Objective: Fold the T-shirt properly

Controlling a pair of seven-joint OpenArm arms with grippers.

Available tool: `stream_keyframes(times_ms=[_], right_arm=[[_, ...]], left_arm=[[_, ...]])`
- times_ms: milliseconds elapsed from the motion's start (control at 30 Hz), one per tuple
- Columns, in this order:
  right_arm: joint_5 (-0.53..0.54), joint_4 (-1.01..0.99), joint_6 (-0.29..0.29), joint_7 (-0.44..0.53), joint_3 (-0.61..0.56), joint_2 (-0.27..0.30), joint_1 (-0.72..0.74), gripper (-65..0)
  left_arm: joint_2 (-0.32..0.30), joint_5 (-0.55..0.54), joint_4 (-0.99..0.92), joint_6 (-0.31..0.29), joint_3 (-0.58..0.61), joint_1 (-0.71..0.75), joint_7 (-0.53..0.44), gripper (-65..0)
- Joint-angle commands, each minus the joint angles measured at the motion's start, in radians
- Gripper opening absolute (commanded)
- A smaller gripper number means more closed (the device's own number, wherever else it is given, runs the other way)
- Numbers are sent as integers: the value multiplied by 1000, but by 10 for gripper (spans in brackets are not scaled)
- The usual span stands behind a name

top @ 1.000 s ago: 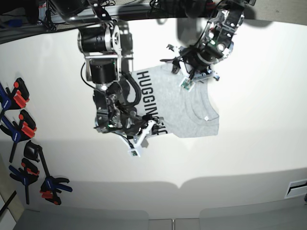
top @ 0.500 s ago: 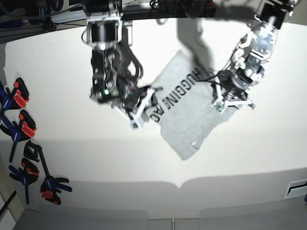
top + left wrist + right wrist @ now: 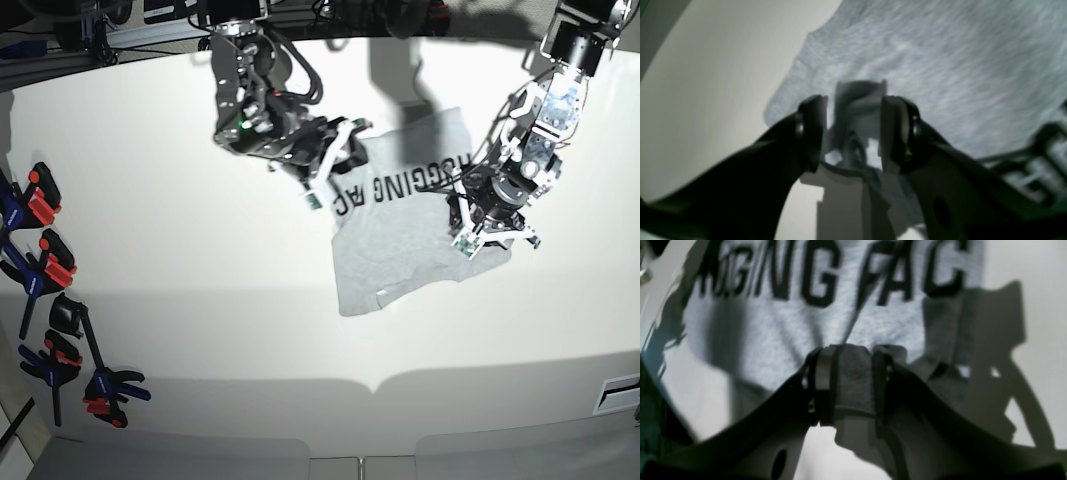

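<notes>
Now T-shirt [image 3: 400, 225] swung round, lettering horizontal; both grippers pinching edges

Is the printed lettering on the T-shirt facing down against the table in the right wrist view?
No: the T-shirt shows its black block lettering face up, just beyond the right gripper.

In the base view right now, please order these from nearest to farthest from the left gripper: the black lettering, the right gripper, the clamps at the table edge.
From the left gripper:
1. Black lettering on the T-shirt, just beside it.
2. Right gripper, across the shirt.
3. Clamps, at the table edge.
</notes>
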Motion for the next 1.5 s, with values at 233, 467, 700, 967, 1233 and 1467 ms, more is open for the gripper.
stream_keyframes(times_ms=[233,467,700,967,1233,1467], right_arm=[[-32,5,-8,-38,-47,-3,-6,-477],[-90,5,-42,-33,-46,23,-26,-477],[-79,5,-41,-12,-45,23,-77,-477],[-128,5,-41,-14,-44,34,-121,-477],[-124,5,-69,-7,-40,129,-157,-477],[-120,67,-72,-8,-39,145,-158,-477]], left_arm=[[-9,5,16,5,-6,-21,-15,-394],[-9,1,14,5,-6,-7,0,-394],[-8,0,13,2,-6,92,-25,-394],[-10,6,13,2,-6,140,-47,-394],[-9,5,13,2,-6,142,-53,-394],[-9,5,13,2,-6,142,-53,-394]])
